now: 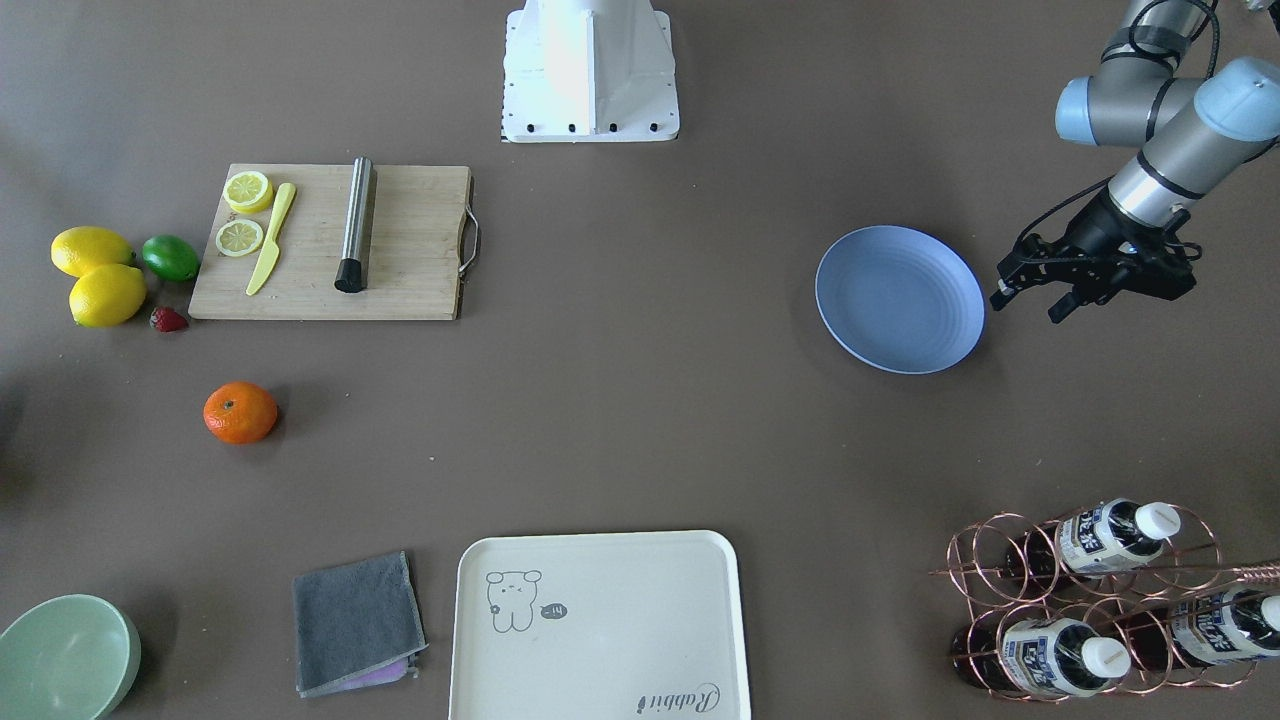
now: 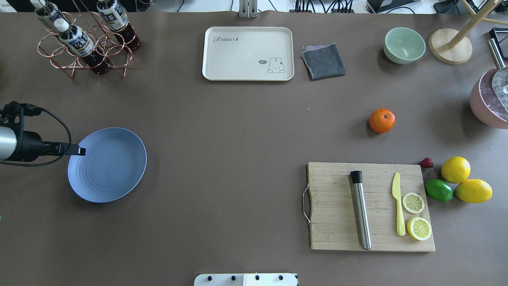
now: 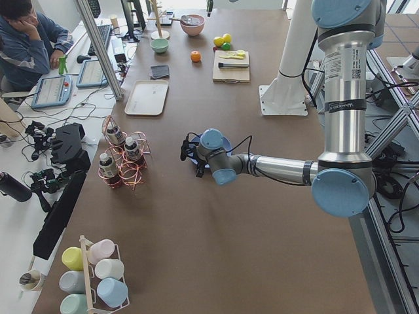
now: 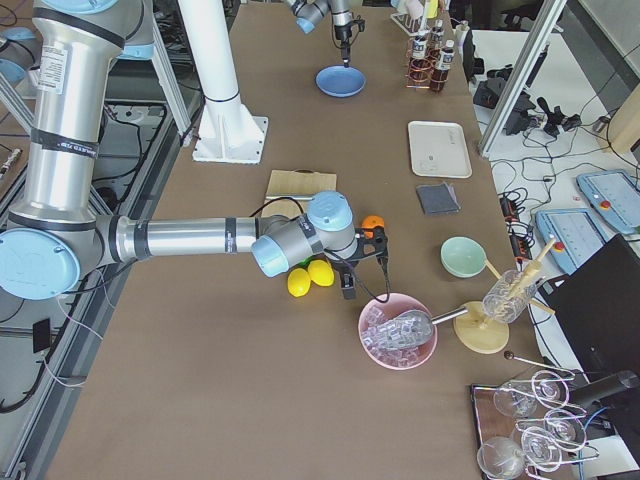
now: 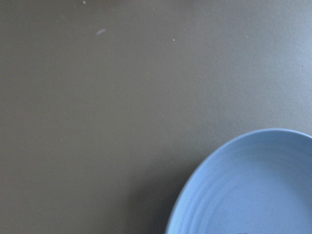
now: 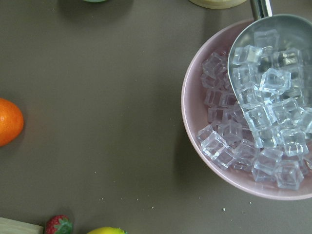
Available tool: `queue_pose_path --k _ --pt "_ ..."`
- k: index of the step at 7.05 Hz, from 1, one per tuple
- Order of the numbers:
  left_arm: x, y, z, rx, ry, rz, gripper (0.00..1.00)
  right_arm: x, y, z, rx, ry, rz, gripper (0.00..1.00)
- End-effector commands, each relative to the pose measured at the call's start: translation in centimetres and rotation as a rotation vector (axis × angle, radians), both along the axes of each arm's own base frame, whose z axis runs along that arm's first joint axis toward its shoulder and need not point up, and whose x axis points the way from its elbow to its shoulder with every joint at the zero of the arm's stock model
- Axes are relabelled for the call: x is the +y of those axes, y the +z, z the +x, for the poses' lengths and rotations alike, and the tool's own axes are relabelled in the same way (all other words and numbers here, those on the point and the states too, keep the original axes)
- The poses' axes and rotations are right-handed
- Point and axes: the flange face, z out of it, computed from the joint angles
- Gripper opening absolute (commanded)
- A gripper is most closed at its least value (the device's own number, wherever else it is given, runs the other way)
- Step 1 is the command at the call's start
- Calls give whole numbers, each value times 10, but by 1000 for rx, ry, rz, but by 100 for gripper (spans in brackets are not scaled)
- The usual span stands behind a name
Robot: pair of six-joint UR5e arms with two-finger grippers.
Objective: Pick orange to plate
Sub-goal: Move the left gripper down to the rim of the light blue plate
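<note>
The orange lies alone on the brown table beyond the cutting board, also seen as orange from overhead and at the left edge of the right wrist view as orange. The blue plate sits empty far across the table, on my left side, shown as plate from overhead. My left gripper hovers by the plate's outer rim, open and holding nothing. My right gripper shows in the right side view, between the orange and a pink bowl; whether it is open or shut I cannot tell.
A wooden cutting board carries a steel rod, a yellow knife and lemon slices. Two lemons, a lime and a strawberry lie beside it. A pink bowl of ice, green bowl, grey cloth, cream tray and bottle rack line the far side.
</note>
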Motion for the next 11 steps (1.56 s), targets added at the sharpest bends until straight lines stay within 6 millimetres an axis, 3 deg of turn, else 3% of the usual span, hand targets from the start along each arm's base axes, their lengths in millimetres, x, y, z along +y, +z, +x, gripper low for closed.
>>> queue_pose_path --k 1,2,3,4,5,6,9,10,11 --pt "6 9 11 -13 4 1 74 0 -1 -1 -1 -1 2 100" --pt "6 16 12 -26 11 0 64 0 -2 -1 -1 -2 4 100" --pt "5 20 13 -38 24 17 63 0 -2 -1 -1 -2 4 100" --pt "5 21 13 -39 24 17 55 0 -2 -2 -1 -4 4 100" --pt "5 21 13 -39 26 17 38 0 -2 -3 -1 -5 4 100" --pt "5 16 14 -30 28 22 2 0 -2 -3 -1 -5 4 100" --pt "-2 -36 23 70 68 58 0 0 -2 -3 -1 -5 4 100" --pt "-8 -63 23 116 45 39 0 0 -2 -3 -1 -6 5 100" --pt "-30 -112 48 215 -8 -45 0 0 -2 -3 -1 -5 4 100"
